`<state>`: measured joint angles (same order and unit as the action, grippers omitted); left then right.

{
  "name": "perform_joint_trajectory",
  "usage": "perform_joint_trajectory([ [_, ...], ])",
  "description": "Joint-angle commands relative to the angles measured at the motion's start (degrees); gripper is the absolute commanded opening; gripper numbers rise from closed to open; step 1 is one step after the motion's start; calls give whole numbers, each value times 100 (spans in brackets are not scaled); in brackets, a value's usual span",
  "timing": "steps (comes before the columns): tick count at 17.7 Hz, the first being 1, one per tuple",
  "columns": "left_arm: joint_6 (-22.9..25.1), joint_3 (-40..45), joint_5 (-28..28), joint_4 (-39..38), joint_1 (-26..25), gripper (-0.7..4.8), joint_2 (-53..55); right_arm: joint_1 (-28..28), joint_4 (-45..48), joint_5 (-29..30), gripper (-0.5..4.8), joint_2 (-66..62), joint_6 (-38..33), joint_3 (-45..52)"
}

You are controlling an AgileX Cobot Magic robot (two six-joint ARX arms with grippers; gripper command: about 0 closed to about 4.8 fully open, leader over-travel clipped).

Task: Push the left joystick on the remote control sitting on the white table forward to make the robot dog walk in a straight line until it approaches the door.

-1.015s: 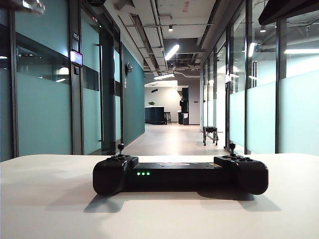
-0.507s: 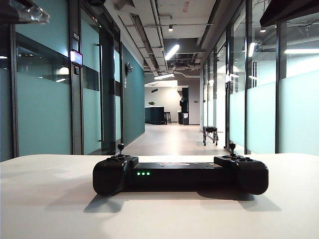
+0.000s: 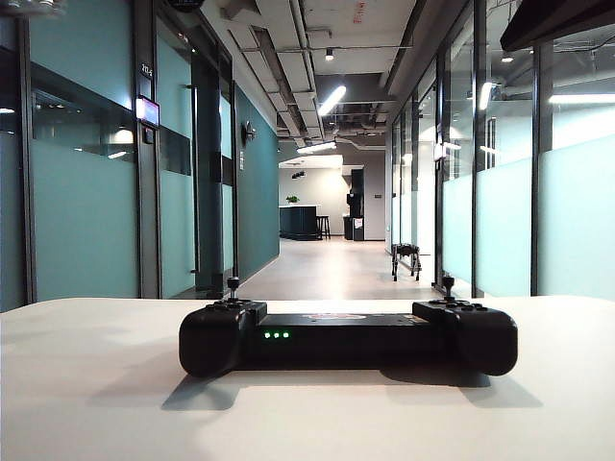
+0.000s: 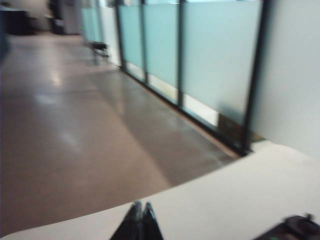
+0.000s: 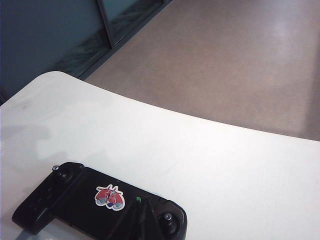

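The black remote control [image 3: 346, 338] lies on the white table [image 3: 96, 384], green lights lit. Its left joystick [image 3: 233, 282] stands upright with nothing touching it. Far down the corridor, the robot dog [image 3: 405, 255] stands by the right glass wall; it also shows blurred in the left wrist view [image 4: 99, 46]. My left gripper [image 4: 141, 206] is shut and empty, high over the table's far edge, left of the remote control [image 4: 295, 227]. Only a sliver of it [image 3: 29, 6] shows in the exterior view. My right gripper [image 5: 142, 209] is shut and empty above the remote control [image 5: 75, 200].
Teal glass partitions with dark frames [image 3: 144, 154] line the left of the corridor and frosted glass panels [image 3: 577, 221] line the right. A dark counter [image 3: 300, 223] stands at the far end. The right arm [image 3: 562, 19] hangs at the top right corner.
My left gripper dipped a little into the top left corner, then rose almost out of the exterior view. The remote control, the robot dog and my right arm have stayed where they were.
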<state>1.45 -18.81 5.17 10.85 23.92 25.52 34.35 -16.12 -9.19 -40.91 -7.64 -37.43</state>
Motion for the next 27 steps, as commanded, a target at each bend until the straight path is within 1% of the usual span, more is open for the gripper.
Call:
perform_joint_trajectory([
  [1, 4, 221, 15, -11, -553, -6, -337, 4, 118, -11, -4, 13, 17, -31],
  [2, 4, 286, 4, -13, -719, -6, -446, 4, 118, -11, -4, 13, 17, -31],
  [5, 4, 527, -2, -153, -1443, -6, -964, 4, 118, -13, -4, 13, 17, -31],
  [7, 2, 662, 0, -330, -1808, -6, -1314, 4, 118, -11, -4, 11, 17, -31],
  [12, -151, 1246, 9, -361, -2702, -6, -2347, 4, 118, -11, -4, 11, 17, -31],
  [13, -151, 1379, 9, -382, -2811, -6, -2522, 4, 118, -13, -4, 13, 17, -31],
  [17, -122, 1668, -4, -420, -2761, -6, -2529, 7, 118, -13, -4, 11, 17, -31],
  [19, -85, 1843, -68, -409, -2656, -6, -2529, 4, 118, -13, -4, 11, 17, -31],
  [20, -22, 1843, -170, -507, -2553, -6, -2529, 4, 118, -13, -4, 11, 17, -31],
  [21, 157, 1843, -313, -518, -2352, -6, -2529, 7, 118, -13, -4, 11, 17, -31],
  [23, 269, 1843, -431, -538, -2140, -6, -2529, 7, 118, -11, -4, 11, 17, -31],
  [27, 264, 1843, -387, -752, -2133, -6, -2529, 4, 118, -11, -4, 11, 17, -31],
])
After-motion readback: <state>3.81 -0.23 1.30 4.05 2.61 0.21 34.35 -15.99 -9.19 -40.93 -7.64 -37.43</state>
